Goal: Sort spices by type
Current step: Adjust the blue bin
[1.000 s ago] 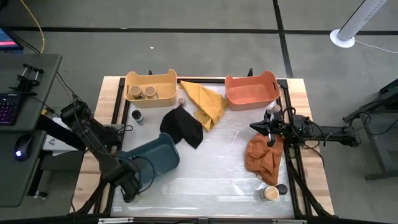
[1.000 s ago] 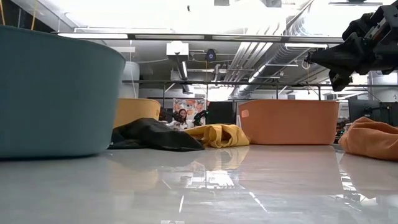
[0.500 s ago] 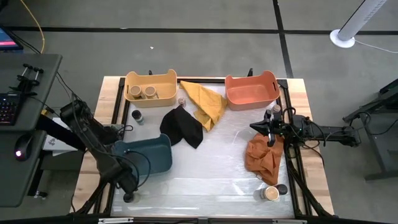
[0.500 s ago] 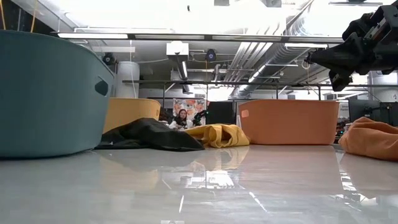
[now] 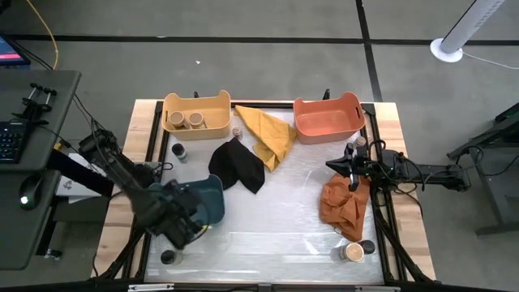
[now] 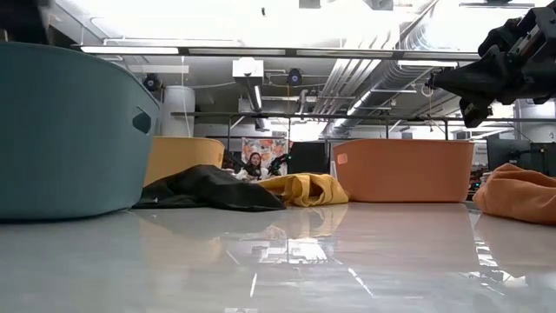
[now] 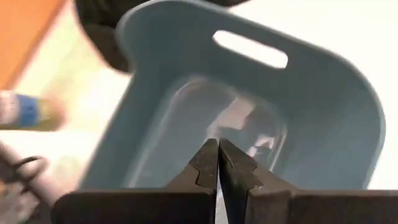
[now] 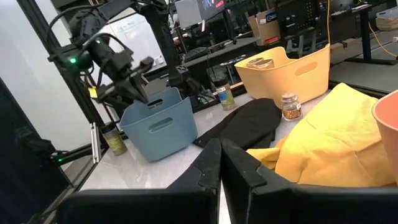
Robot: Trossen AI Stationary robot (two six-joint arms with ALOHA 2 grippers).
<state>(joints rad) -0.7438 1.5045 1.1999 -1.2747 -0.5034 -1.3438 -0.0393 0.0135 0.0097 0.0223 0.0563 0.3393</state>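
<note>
Left gripper (image 5: 185,229) shifted right since earlier, now over blue bin (image 5: 204,200), fingers (image 7: 207,163) clenched on nothing. Right gripper (image 5: 339,165) at right over orange cloth (image 5: 340,203), clenched, empty. Two jars (image 5: 185,120) in far-left yellow bin (image 5: 197,100); dark jar (image 5: 179,152) left; tan jar (image 5: 353,252) near right.

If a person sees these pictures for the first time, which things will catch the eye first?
Three coloured bins stand out: a yellow bin with two tan-topped jars and an orange bin along the far edge, and a blue bin near the left side. The left gripper hangs over the blue bin, jaws shut. Black and yellow cloths lie crumpled between them, an orange one at the right.
</note>
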